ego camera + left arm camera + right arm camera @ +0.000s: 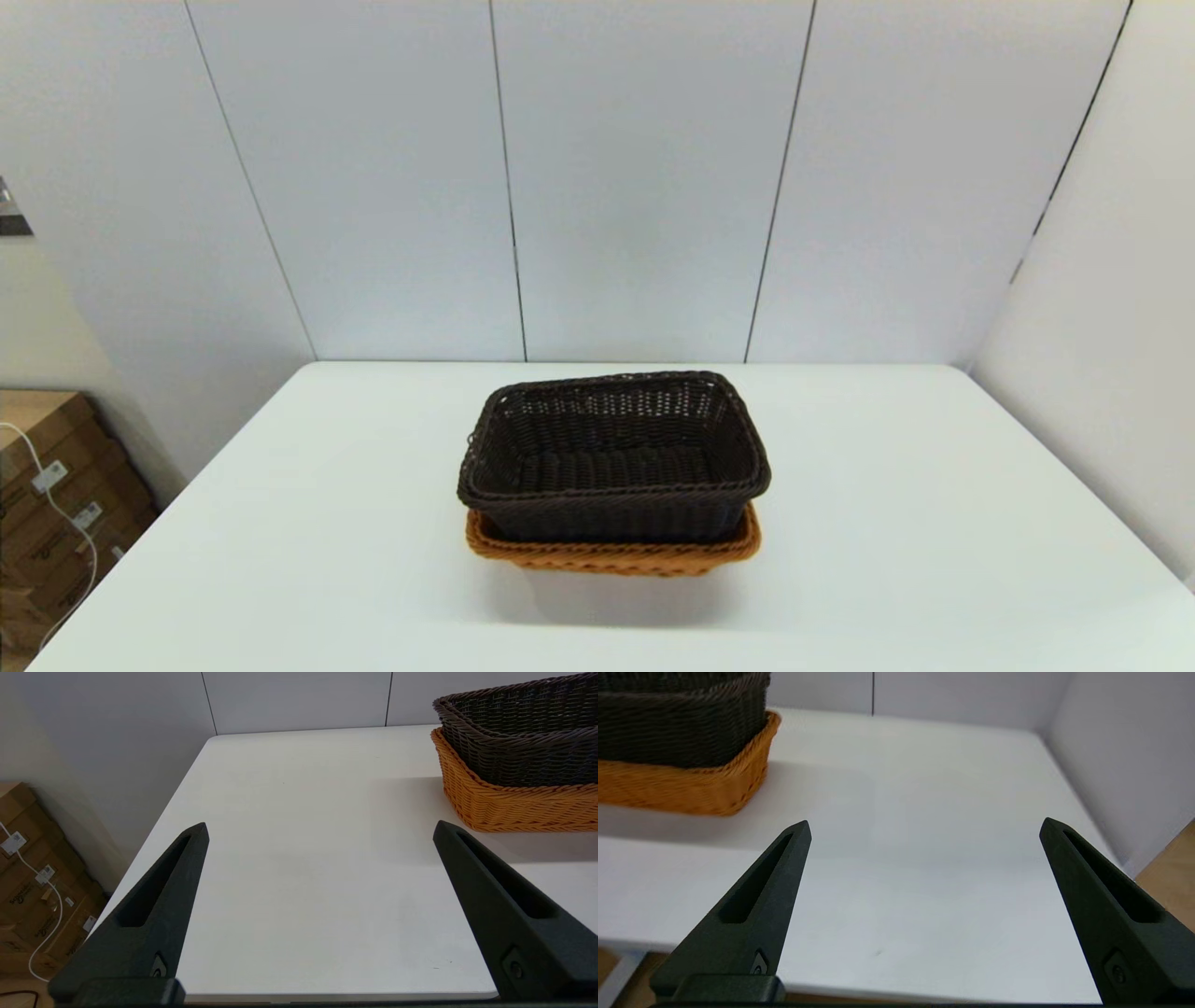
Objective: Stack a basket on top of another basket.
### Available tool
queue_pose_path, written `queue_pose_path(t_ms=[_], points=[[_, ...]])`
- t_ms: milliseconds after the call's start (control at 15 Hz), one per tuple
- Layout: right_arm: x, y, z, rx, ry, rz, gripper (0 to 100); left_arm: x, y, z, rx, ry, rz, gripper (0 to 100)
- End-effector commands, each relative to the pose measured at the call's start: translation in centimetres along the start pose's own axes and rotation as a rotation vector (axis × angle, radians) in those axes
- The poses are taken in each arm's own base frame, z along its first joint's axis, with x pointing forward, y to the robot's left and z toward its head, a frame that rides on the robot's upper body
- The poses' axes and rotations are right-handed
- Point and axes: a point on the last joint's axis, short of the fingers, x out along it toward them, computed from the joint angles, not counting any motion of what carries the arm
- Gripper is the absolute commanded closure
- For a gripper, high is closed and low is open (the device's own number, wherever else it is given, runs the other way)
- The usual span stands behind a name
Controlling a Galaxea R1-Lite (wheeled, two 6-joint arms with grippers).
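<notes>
The dark brown basket [613, 455] sits nested inside the orange basket [616, 551] at the middle of the white table [280, 523]; only the orange rim and lower wall show beneath it. Neither arm appears in the head view. In the left wrist view my left gripper [320, 830] is open over the table's near left part, well apart from the dark basket [518, 732] and the orange basket [509, 805]. In the right wrist view my right gripper [924, 828] is open near the table's front right, away from the dark basket [682, 723] and orange basket [686, 786].
Grey wall panels [635, 177] close off the back and right side of the table. Cardboard boxes [56, 495] with a white cable stand on the floor to the left, also seen as boxes [32, 896] in the left wrist view.
</notes>
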Motion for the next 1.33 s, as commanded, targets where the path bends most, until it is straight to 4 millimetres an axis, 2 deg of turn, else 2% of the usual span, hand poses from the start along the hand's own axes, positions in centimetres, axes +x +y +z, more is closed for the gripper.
queue_pose_path(t_ms=[67, 1333], points=[[0.16, 0.03, -0.39, 0.012, 0.013, 0.002, 0, 0.01, 0.0, 0.0, 0.0, 0.001, 0.0, 0], [0.18, 0.03, -0.43, 0.014, 0.015, 0.002, 0, 0.01, 0.0, -0.01, 0.0, 0.003, 0.0, 0]])
